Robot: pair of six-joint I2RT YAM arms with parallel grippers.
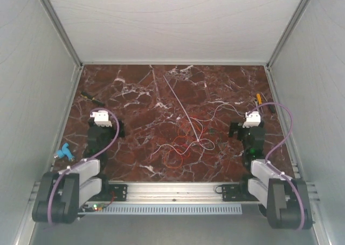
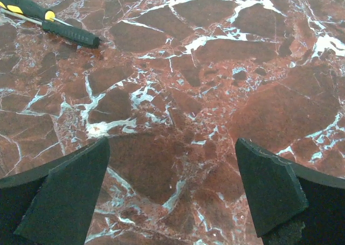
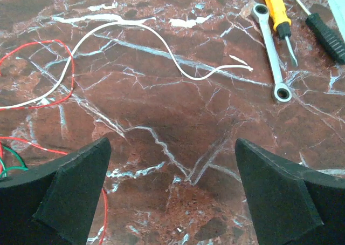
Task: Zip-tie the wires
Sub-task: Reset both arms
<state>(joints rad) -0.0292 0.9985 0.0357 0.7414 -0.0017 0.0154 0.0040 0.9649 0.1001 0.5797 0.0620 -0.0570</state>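
Note:
The wires [image 1: 186, 143], thin red-orange and white strands, lie in loose loops at the table's middle front. The zip tie [image 1: 185, 110], a long straight pale strip, runs diagonally from the back middle down to the wires. My left gripper [image 1: 101, 112] is open and empty at the left, far from both; its wrist view shows only bare marble between the fingers [image 2: 75, 191]. My right gripper [image 1: 252, 115] is open and empty to the right of the wires. Its wrist view shows a curved white wire [image 3: 129, 26] and a red loop [image 3: 69, 75] ahead and to the left.
A black and yellow screwdriver [image 1: 92, 98] lies at the back left, also in the left wrist view [image 2: 67, 33]. A wrench [image 3: 271, 50], a yellow screwdriver [image 3: 277, 10] and a black-handled tool [image 3: 326, 35] lie at the back right. A blue object [image 1: 63, 152] sits on the table near its left edge.

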